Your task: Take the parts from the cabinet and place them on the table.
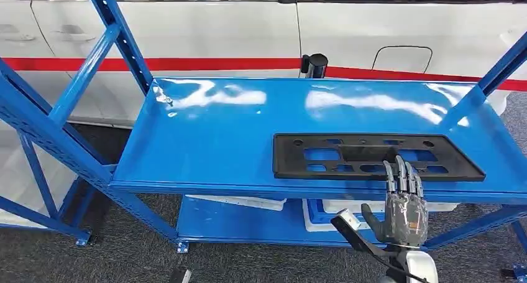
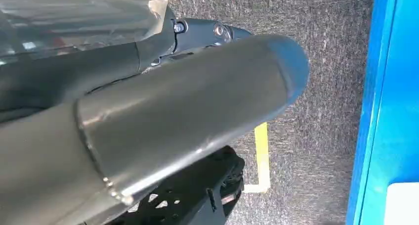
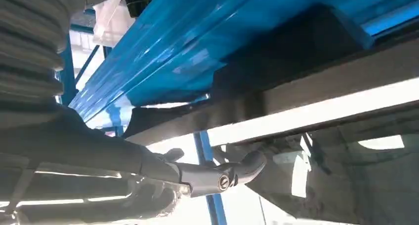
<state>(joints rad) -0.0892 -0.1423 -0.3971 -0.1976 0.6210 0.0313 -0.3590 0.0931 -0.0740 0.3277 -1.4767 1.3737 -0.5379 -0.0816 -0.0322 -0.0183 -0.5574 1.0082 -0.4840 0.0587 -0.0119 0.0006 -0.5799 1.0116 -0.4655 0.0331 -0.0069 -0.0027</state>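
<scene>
The right hand point(image 1: 405, 209), lower right of frame, reaches open, fingertips over the near edge of the black plastic panel point(image 1: 373, 157) lying flat on the blue shelf point(image 1: 211, 134). Best slide fingers over, thumb beneath, before closing.

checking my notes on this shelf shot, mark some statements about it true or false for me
1. A black panel lies flat on the blue shelf. True.
2. The right hand is at the panel's near edge, fingers pointing up. True.
3. The panel sits at the shelf's left end. False: it lies toward the right end.
4. The wall behind the shelf is plain green. False: a white surface with a red stripe stands behind it.
5. White items lie on the lower shelf. True.
</scene>
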